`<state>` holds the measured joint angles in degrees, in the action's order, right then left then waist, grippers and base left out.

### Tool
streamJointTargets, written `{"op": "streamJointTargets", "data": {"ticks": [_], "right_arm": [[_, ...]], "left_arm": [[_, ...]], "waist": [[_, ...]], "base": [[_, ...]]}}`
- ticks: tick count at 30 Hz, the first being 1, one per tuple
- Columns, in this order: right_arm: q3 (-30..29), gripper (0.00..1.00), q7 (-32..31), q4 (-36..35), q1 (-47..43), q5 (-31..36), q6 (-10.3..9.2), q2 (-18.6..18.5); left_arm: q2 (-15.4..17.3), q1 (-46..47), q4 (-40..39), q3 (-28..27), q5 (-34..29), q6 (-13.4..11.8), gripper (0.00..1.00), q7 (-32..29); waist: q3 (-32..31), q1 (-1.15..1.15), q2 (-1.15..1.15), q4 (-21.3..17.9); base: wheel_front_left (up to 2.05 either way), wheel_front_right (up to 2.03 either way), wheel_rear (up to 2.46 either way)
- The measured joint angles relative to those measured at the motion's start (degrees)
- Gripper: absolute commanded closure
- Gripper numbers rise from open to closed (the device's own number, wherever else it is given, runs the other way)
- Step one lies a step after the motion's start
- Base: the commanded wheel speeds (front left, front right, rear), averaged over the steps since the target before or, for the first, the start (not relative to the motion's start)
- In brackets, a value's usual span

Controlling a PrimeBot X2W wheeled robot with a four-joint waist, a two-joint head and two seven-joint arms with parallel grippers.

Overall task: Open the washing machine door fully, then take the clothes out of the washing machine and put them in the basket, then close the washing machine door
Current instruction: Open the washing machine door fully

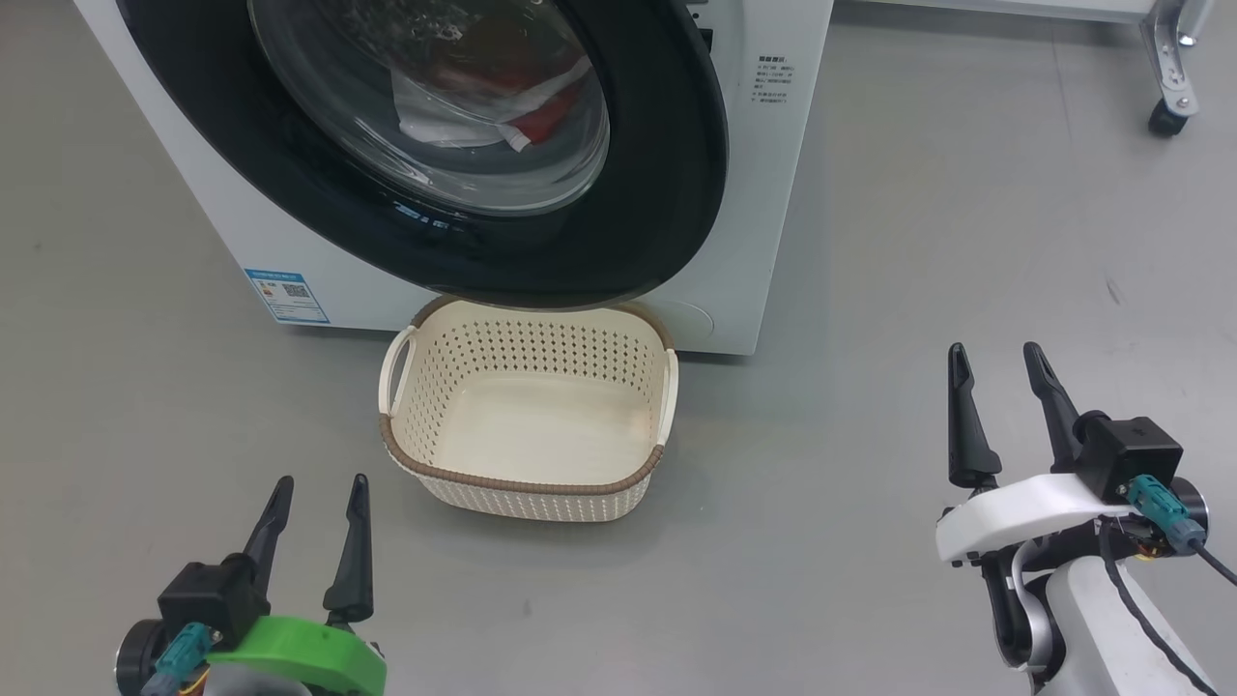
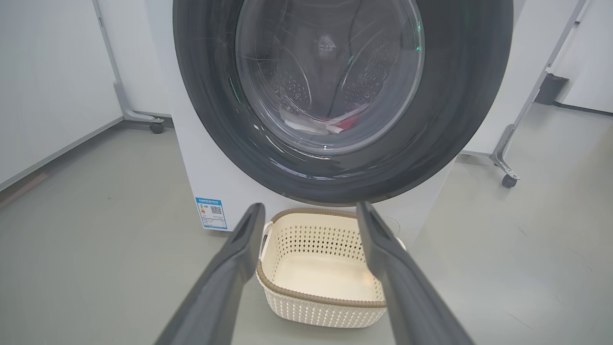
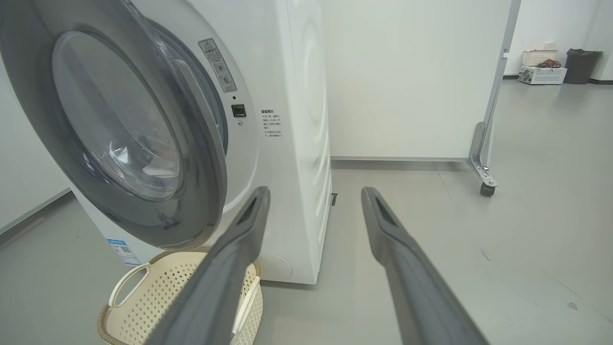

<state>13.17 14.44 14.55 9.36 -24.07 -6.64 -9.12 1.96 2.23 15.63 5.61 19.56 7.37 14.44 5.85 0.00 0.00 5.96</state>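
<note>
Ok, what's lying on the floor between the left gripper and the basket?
Nothing. In the head view the stretch from the left gripper to the basket is bare grey floor; the left wrist view shows the same.

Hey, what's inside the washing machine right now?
Through the washing machine door, red and white clothes lie low in the perforated steel drum. How many garments is unclear; glare and folds hide the rest.

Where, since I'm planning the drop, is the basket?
Head view, centre: the basket sits on the floor close in front of the washing machine, under the lower edge of its door.
</note>
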Motion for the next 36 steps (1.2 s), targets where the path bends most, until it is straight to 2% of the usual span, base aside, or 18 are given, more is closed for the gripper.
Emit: {"op": "streamJointTargets", "data": {"ticks": [22,23,24,25,31,36], "right_arm": [[-1.4,0.0,0.0,-1.8,-1.7,2.1,0.0,0.6],[-1.3,0.22,0.0,-1.7,-1.7,2.1,0.0,0.5],[-1.3,0.65,0.0,-1.8,-1.7,2.2,0.01,0.5],[-1.3,1.0,0.0,-1.8,-1.7,2.2,0.05,0.5],[-2.7,1.0,0.0,-2.3,-1.6,-0.6,1.44,1.6],[-6.0,1.0,-0.9,-2.6,-0.8,-11.5,4.59,5.5]], "left_arm": [[0.0,0.0,-0.1,0.2,0.0,0.0,0.0,0.0],[0.0,0.0,-0.2,0.3,0.0,0.0,0.0,0.0],[0.0,0.0,-0.3,0.4,0.0,0.0,0.0,0.0],[0.0,0.0,-0.4,0.5,0.0,0.0,0.0,0.0],[0.3,0.1,-0.8,1.4,0.0,0.0,0.0,0.0],[0.4,0.2,-0.8,2.2,0.0,0.0,0.0,0.0]], "waist": [[0.7,0.0,0.0,0.4],[0.8,0.0,0.0,0.4],[0.9,0.0,0.0,0.4],[1.1,0.0,0.0,0.4],[2.4,0.0,0.0,0.8],[3.3,0.0,0.0,1.3]], "base": [[0.0,0.0,0.0],[0.0,0.0,0.0],[0.0,0.0,0.0],[0.0,0.0,0.0],[0.0,0.0,0.0],[0.0,0.0,0.0]]}}
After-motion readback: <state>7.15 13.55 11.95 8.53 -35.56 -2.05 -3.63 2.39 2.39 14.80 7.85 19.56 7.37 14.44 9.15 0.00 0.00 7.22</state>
